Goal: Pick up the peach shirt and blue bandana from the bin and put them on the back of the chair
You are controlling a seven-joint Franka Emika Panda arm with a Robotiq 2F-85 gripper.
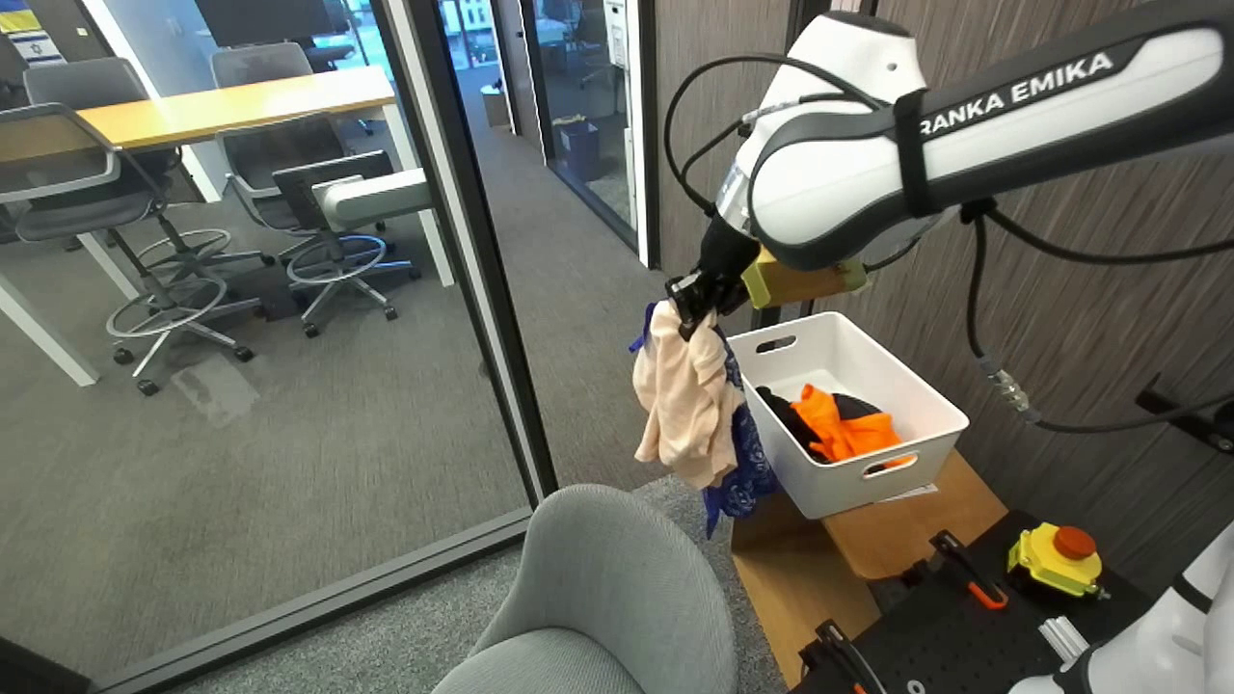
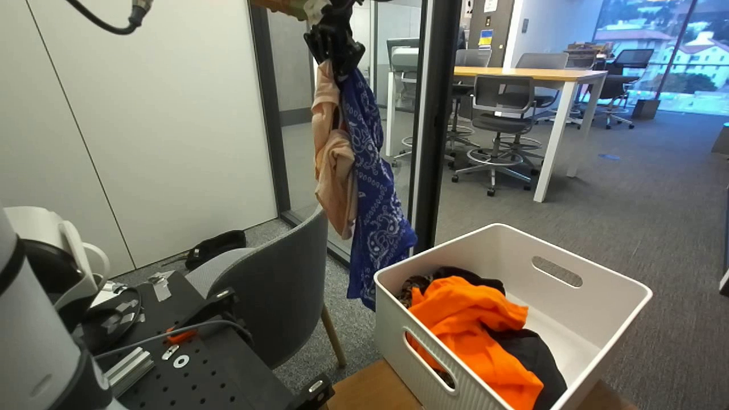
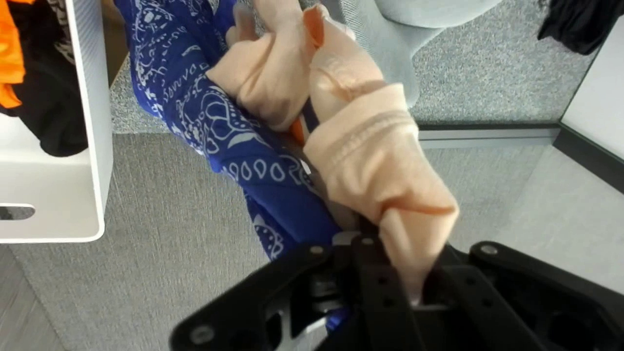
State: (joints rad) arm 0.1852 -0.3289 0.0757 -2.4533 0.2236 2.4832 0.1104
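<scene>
My gripper (image 1: 696, 306) is shut on the peach shirt (image 1: 683, 395) and the blue bandana (image 1: 740, 472). Both hang down from the fingers in the air, beside the white bin (image 1: 897, 487). In an exterior view the gripper (image 2: 337, 64) shows the shirt (image 2: 336, 176) and the bandana (image 2: 373, 199) side by side. In the wrist view the shirt (image 3: 375, 161) is pinched between the fingers; the bandana (image 3: 219, 122) runs behind the left finger, where its grip is hidden. The grey chair (image 1: 627, 569) stands below, its backrest (image 2: 279, 296) near the hanging cloth's lower ends.
The bin holds an orange cloth (image 2: 467, 324) and black cloth (image 2: 532, 353). It stands on a wooden stand (image 1: 911, 530). A glass wall with a dark frame post (image 2: 435, 125) rises behind the gripper. A black pegboard table (image 1: 925, 627) carries a yellow emergency stop (image 1: 1056, 557).
</scene>
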